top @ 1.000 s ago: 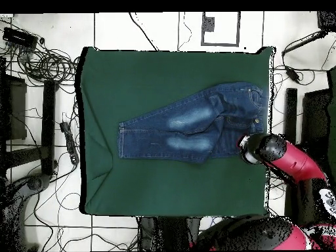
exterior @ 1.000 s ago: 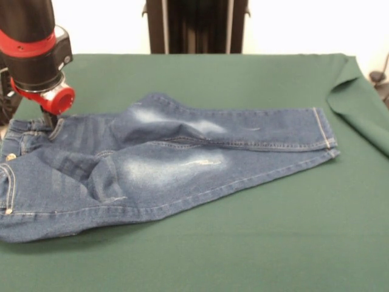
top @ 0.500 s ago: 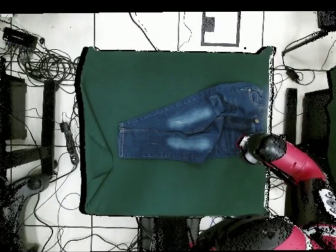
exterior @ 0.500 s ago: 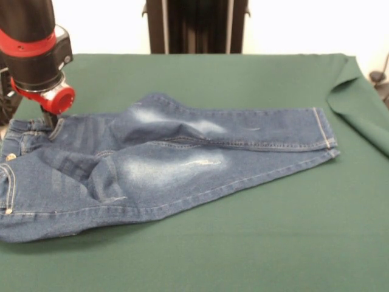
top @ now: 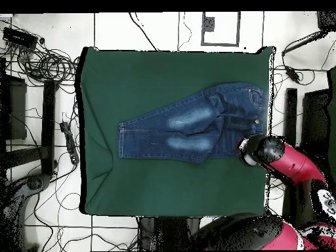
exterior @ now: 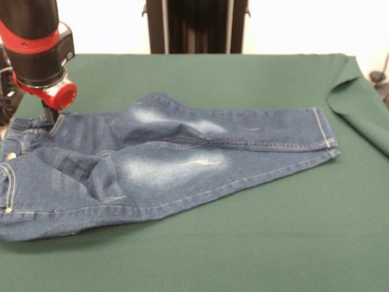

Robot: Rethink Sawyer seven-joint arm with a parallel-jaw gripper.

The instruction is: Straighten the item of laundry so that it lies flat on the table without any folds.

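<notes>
Your jeans point(exterior: 158, 167) lay on the green worktop point(exterior: 255, 243), legs side by side and running toward the right of the front view, with the hemmed cuffs point(exterior: 325, 135) near the worktop's turned-up cloth corner point(exterior: 358, 103). The waistband point(exterior: 11, 164) sat at the left edge. A raised fold crossed the upper thigh, and the seat area was rumpled, so the denim was not flat. Your gripper point(exterior: 51, 115) stood at the far corner of the waistband, under the arm's red collar point(exterior: 56, 94); it was closed. From overhead, the arm point(top: 282, 157) reached in beside the waist end.
</notes>
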